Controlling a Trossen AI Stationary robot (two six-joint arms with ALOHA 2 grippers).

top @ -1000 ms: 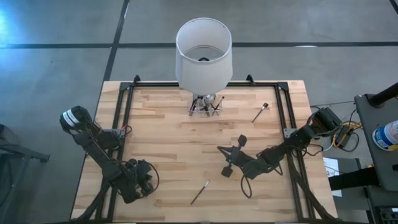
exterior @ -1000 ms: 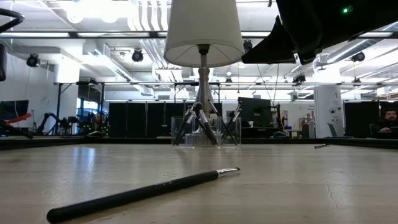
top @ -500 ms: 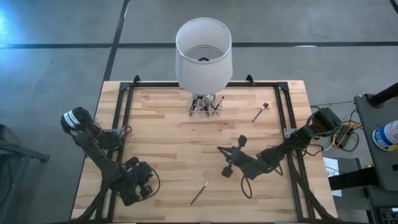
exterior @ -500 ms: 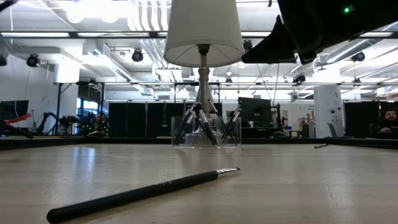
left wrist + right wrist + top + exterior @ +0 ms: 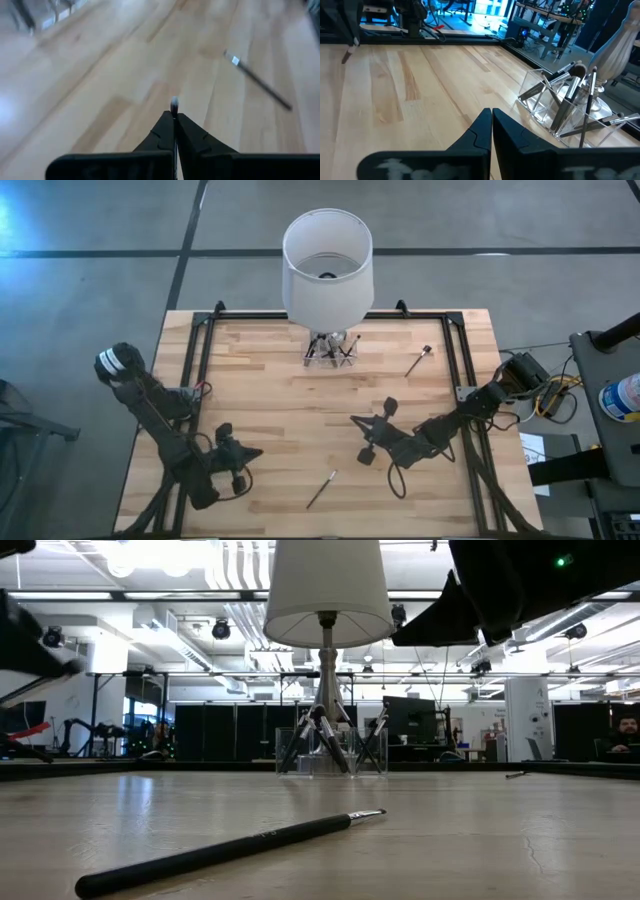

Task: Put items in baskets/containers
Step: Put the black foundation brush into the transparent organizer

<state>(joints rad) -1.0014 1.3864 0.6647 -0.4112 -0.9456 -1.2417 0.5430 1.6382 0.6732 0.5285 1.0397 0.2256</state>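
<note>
two pincers pressed together over a brush-strewn worktop

the left pincer [image 5: 252,451] sits in the lower left of the high view, its fingers [image 5: 162,134] pressed together with a thin brush between them; a small pale tip shows just past the fingertips in the left wrist view. a thin dark brush [image 5: 321,489] with a pale end lies loose on the wooden worktop [image 5: 270,390] near it, at lower centre, and stretches across the foreground of the low view [image 5: 225,853]. the right pincer [image 5: 353,418] rests at centre right of the high view, also pressed together but empty. another brush [image 5: 418,361] lies alone at the upper right of the worktop. the clear holder [image 5: 331,351] stands at the upper centre edge, directly below a white lampshade [image 5: 327,265], with several brushes leaning inside it, seen plainly in the right wrist view [image 5: 565,107]. a person shows at the far right of the low view, in the room behind.
</note>
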